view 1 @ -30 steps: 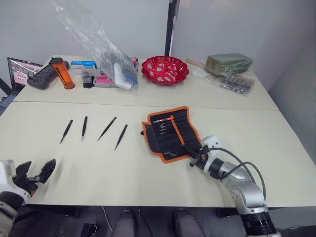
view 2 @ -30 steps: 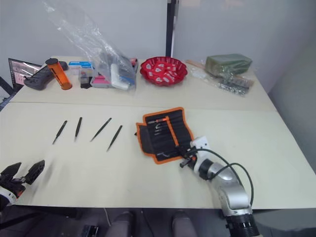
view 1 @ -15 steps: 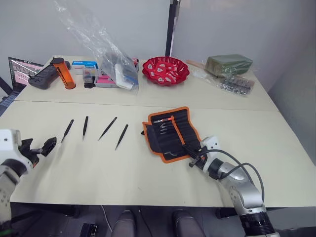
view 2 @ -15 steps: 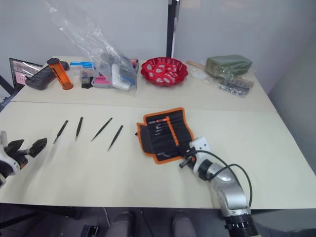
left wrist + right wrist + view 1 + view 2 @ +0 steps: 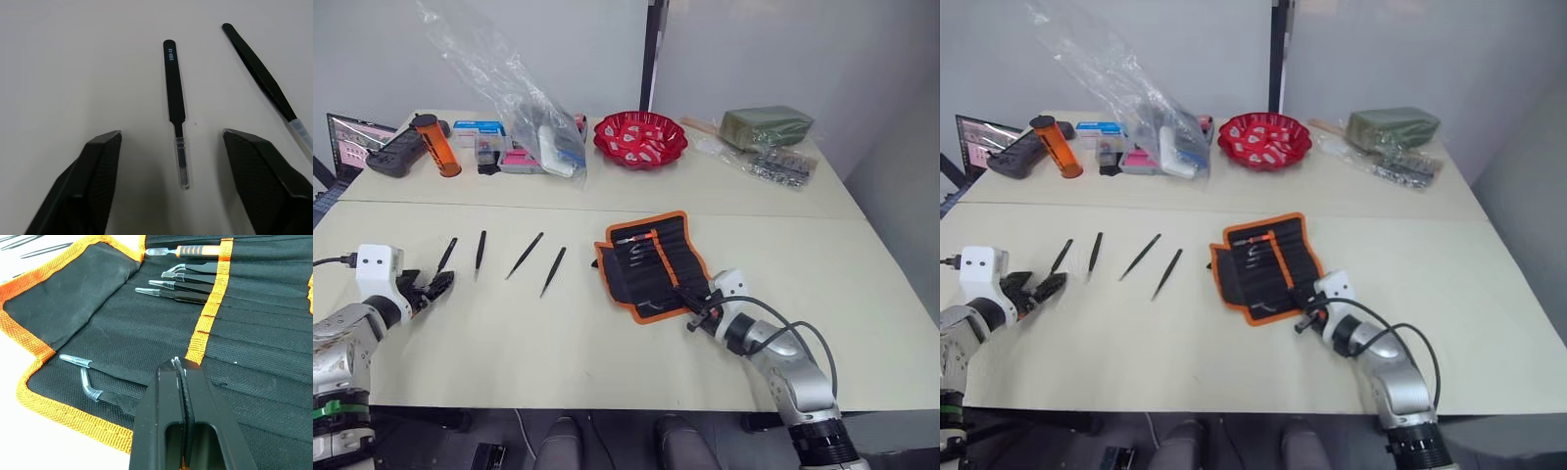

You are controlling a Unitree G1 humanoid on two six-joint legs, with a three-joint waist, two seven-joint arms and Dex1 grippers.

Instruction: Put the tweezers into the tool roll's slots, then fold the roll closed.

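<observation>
Beige table (image 5: 558,333) fills the frame. At left, the left gripper (image 5: 434,286) sits spread wide before four tweezers (image 5: 526,255) lying in a row. Centre-right, the tool roll (image 5: 651,264) lies unrolled; the right gripper (image 5: 698,315), fingers pressed together and empty, rests at its lower edge.

Bright, even overhead light, soft shadows, sharp head views, slightly blurred near fingers (image 5: 93,186).

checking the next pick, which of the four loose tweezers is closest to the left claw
The leftmost tweezers, outermost in the row of four and farthest from the tool roll. The open left claw sits just short of its near tip; the other three lie farther right.
</observation>
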